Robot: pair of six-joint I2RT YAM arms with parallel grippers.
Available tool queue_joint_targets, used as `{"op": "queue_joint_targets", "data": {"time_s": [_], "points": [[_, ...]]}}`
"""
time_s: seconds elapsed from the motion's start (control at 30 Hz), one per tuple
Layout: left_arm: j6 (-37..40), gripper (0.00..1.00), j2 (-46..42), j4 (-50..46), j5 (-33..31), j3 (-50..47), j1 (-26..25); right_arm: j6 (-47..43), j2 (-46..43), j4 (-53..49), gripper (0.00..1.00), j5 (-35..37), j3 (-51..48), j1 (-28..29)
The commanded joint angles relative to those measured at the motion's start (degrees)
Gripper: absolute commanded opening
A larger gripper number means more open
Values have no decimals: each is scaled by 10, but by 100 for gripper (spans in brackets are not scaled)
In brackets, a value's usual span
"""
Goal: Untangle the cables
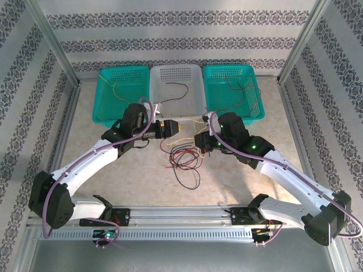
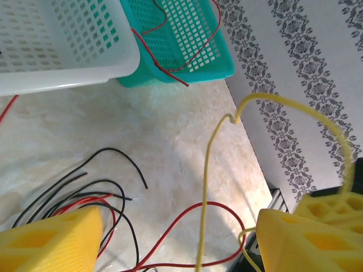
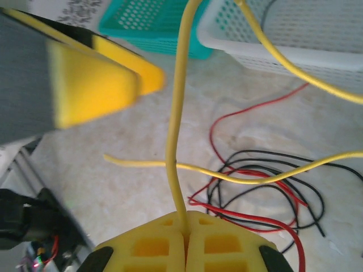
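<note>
A tangle of thin red and black cables [image 1: 182, 158] lies on the table between my two arms. In the right wrist view my right gripper [image 3: 186, 229] is shut on a yellow cable [image 3: 177, 141] that rises straight up out of its fingers; a second yellow strand [image 3: 227, 175] crosses behind it. My left gripper [image 2: 180, 226] is open, its yellow fingers [image 2: 57, 238] standing far apart. That yellow cable [image 2: 205, 187] hangs loosely through the gap, above a red loop [image 2: 187, 218]. From above, the left gripper [image 1: 176, 127] and the right gripper [image 1: 199, 140] sit close together over the pile.
Three baskets line the far edge: a teal basket [image 1: 108, 93] on the left, a white basket [image 1: 195, 85] in the middle and a teal basket [image 1: 252, 93] on the right, each holding loose wire. Patterned walls and metal rails [image 1: 170, 212] ring the table.
</note>
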Motion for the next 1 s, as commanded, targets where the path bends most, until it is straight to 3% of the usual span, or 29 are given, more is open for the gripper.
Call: {"op": "queue_joint_targets", "data": {"time_s": [0.0, 0.1, 0.3, 0.43, 0.63, 0.7, 0.83, 0.97], "points": [[5, 74, 16, 23, 26, 17, -6, -19, -10, 17, 0, -67, 19, -1], [-10, 76, 29, 49, 69, 17, -6, -15, -17, 28, 0, -76, 21, 1], [-89, 78, 31, 194, 147, -20, -13, 7, -29, 73, 0, -86, 15, 0], [-50, 76, 36, 139, 125, -12, -32, 35, -28, 116, 0, -107, 11, 0], [-47, 55, 34, 129, 99, -19, -37, 64, -34, 152, 0, -133, 9, -6], [-54, 45, 33, 146, 110, -19, -37, 70, -39, 159, 0, -135, 8, -9], [-72, 35, 36, 180, 137, -22, -37, 88, -52, 178, 0, -145, 0, -19], [-60, 8, 28, 169, 122, -26, -37, 123, -67, 212, 0, -154, -14, -37]]}}
